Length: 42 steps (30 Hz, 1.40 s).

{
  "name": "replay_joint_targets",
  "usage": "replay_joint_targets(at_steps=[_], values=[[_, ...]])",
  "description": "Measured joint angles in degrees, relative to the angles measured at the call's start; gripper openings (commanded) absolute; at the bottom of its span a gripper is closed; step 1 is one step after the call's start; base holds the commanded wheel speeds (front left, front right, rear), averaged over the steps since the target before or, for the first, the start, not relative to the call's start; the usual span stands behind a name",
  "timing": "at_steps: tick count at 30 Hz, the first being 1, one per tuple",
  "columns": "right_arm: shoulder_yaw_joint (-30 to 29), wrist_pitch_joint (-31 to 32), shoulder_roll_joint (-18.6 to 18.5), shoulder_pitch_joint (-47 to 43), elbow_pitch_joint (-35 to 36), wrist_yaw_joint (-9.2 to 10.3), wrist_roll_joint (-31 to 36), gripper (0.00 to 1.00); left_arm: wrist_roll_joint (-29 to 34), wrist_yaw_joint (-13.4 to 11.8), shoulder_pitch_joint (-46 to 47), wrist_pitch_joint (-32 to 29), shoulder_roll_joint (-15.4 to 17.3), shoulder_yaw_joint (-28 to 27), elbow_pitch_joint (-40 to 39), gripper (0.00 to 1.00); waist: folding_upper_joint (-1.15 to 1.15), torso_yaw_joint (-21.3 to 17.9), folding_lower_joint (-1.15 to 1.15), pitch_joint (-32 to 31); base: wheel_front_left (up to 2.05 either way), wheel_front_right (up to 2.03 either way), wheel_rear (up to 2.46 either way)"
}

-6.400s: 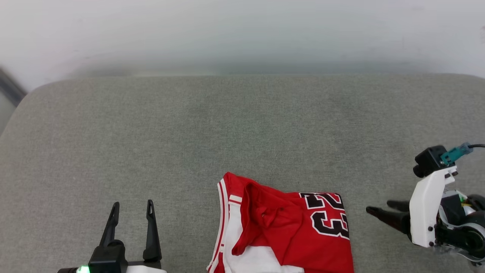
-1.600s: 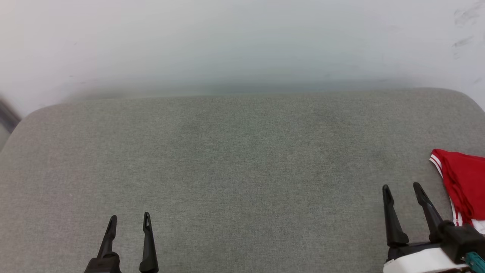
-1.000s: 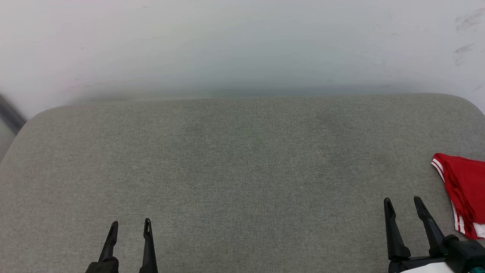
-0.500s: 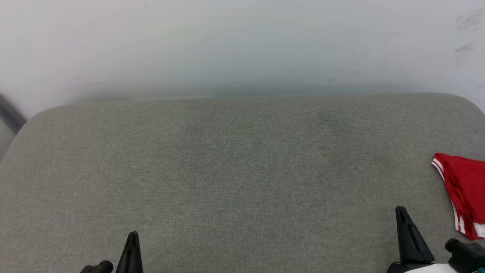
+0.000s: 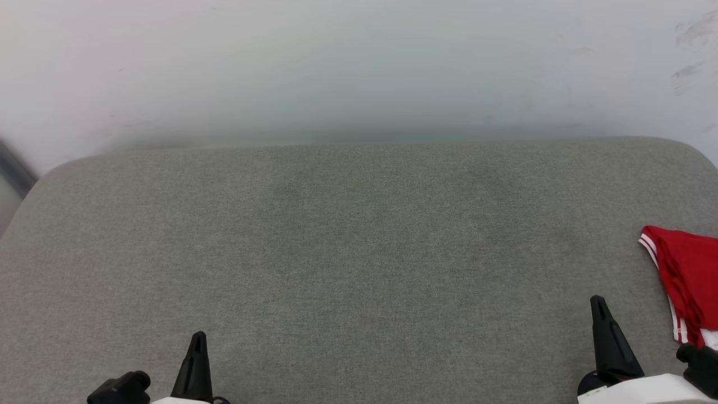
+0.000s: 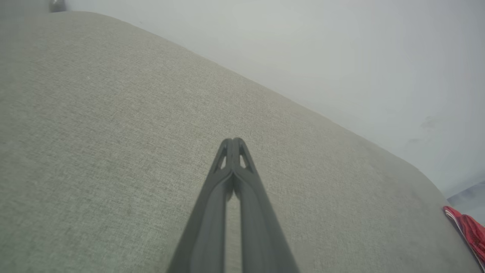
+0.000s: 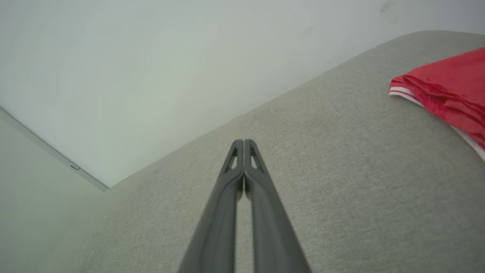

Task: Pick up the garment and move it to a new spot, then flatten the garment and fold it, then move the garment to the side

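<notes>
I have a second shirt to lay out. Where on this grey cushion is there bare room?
The cushion is bare from its left edge across the middle, bordered by the wall behind and the left gripper and right gripper in front. It is crowded at the right edge, where the garment lies beside the right gripper.

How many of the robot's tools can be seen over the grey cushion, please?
2. The left tool is at the near left of the cushion, shut and empty. The right tool is at the near right, also shut and empty, with the red shirt lying further right.
</notes>
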<state>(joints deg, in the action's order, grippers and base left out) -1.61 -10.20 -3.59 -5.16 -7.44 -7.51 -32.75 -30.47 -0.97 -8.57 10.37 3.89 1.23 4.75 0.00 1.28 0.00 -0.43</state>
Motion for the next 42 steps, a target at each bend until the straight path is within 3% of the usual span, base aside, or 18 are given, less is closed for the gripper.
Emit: replay_joint_targets(at_steps=[20, 42], values=[[-0.27, 3.71, -0.49, 2.95, -1.72, 0.01, -17.12, 0.0, -18.06, 2.27, 3.77, -3.57, 0.76, -0.78, 2.55, 0.0, 0.0, -0.25, 0.0, 0.12, 0.0, 0.0, 0.0], [-0.93, 7.31, -0.67, 5.28, -3.34, 0.01, -32.11, 0.0, -33.7, 4.31, 7.12, -7.08, 0.92, -1.88, 4.7, 0.0, 0.0, -0.52, 0.0, 0.25, 0.0, 0.0, 0.0]])
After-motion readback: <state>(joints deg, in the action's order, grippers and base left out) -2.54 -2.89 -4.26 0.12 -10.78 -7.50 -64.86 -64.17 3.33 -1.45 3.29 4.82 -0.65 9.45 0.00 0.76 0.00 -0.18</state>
